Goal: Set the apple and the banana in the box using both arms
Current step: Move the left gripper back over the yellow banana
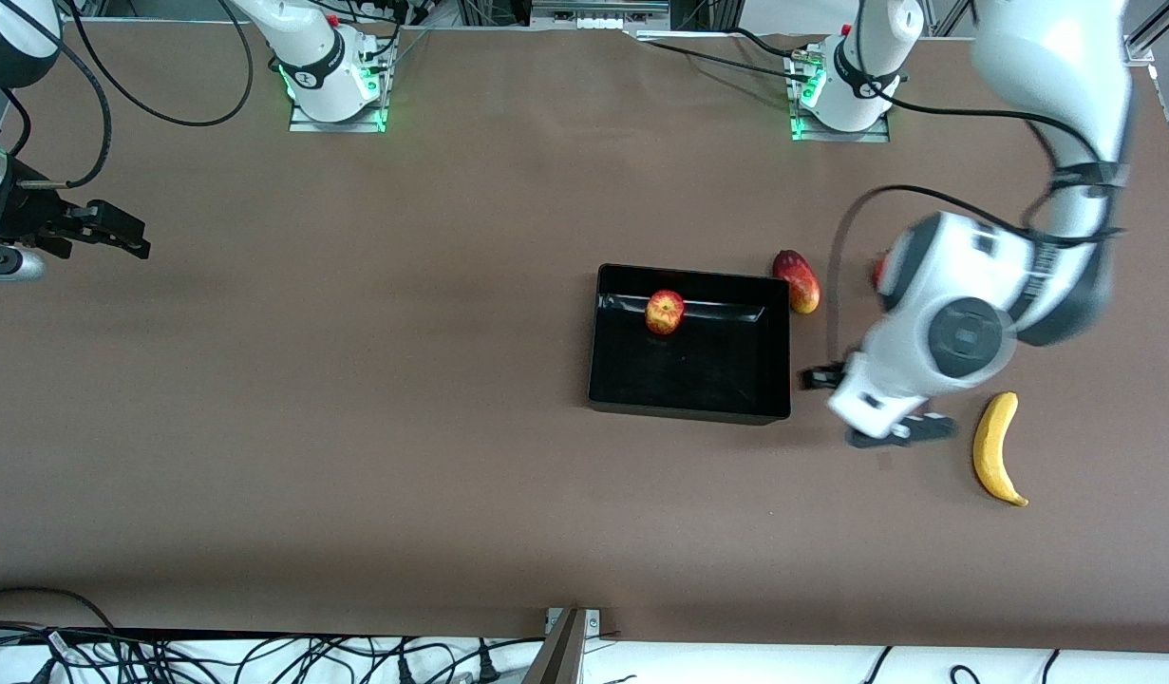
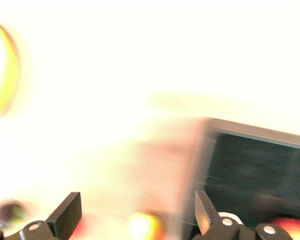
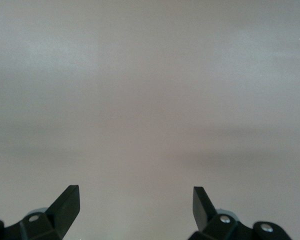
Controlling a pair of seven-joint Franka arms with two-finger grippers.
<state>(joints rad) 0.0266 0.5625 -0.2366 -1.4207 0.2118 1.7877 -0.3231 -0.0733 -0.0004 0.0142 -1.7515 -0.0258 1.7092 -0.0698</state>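
The apple (image 1: 665, 312) lies in the black box (image 1: 688, 404), by the wall nearest the robots' bases. The banana (image 1: 996, 446) lies on the table toward the left arm's end. My left gripper (image 1: 861, 408) is open and empty, well above the table between the box and the banana. In the left wrist view the gripper (image 2: 137, 212) is open, with the box (image 2: 260, 170), a bit of the apple (image 2: 292, 227) and the blurred banana (image 2: 5, 75). My right gripper (image 1: 104, 235) waits open and empty over the right arm's end of the table; its wrist view (image 3: 135, 205) shows only bare table.
A red-yellow mango (image 1: 798, 281) lies just outside the box's corner toward the left arm's end; it also shows in the left wrist view (image 2: 145, 226). A small red thing (image 1: 878, 272) peeks from under the left arm. Brown table (image 1: 356, 380) all round.
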